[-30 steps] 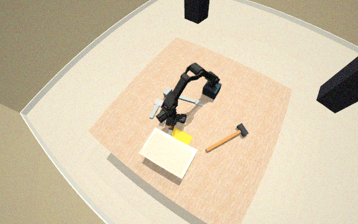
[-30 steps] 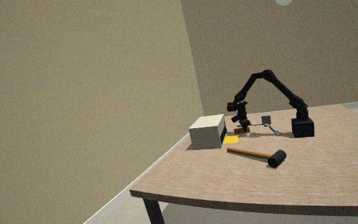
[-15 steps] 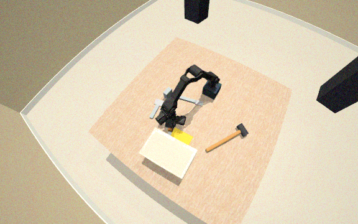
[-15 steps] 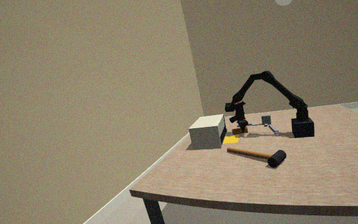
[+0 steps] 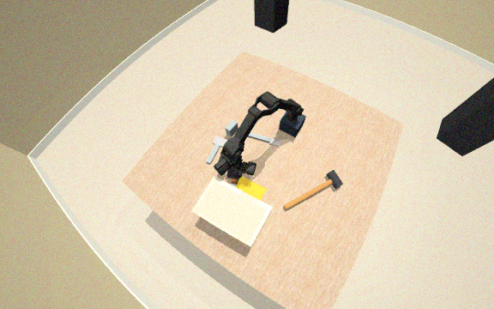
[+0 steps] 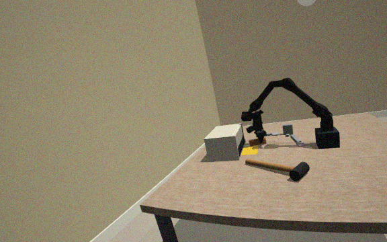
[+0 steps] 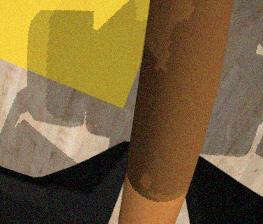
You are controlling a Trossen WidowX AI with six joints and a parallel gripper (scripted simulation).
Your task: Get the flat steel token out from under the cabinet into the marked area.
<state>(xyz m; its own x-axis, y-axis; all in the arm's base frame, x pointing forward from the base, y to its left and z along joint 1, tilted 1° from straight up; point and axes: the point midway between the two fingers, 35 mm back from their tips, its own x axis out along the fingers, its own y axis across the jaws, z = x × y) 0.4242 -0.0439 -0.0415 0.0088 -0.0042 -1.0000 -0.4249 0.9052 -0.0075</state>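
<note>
My gripper [image 5: 235, 178] [image 6: 261, 142] [image 7: 157, 154] is shut on the brown wooden handle [image 6: 254, 142] [image 7: 182, 100] of a tool, low over the table at the front of the cabinet. The handle points toward the cabinet; a thin grey part shows faintly beyond it in the exterior view, and its far end cannot be made out. The pale cabinet [image 5: 231, 210] [image 6: 222, 148] stands with its dark front facing the arm. The yellow marked area [image 5: 253, 189] [image 6: 250, 151] [image 7: 4, 30] lies in front of it, beside the handle. The steel token cannot be seen in any view.
A mallet [image 5: 309, 195] [image 6: 271, 165] with a wooden handle and black head lies to the side of the marked area. Near the arm are a grey block [image 5: 231, 128] [image 6: 287, 130], a grey bar [image 5: 261, 138] and a grey T-shaped piece [image 5: 213, 153].
</note>
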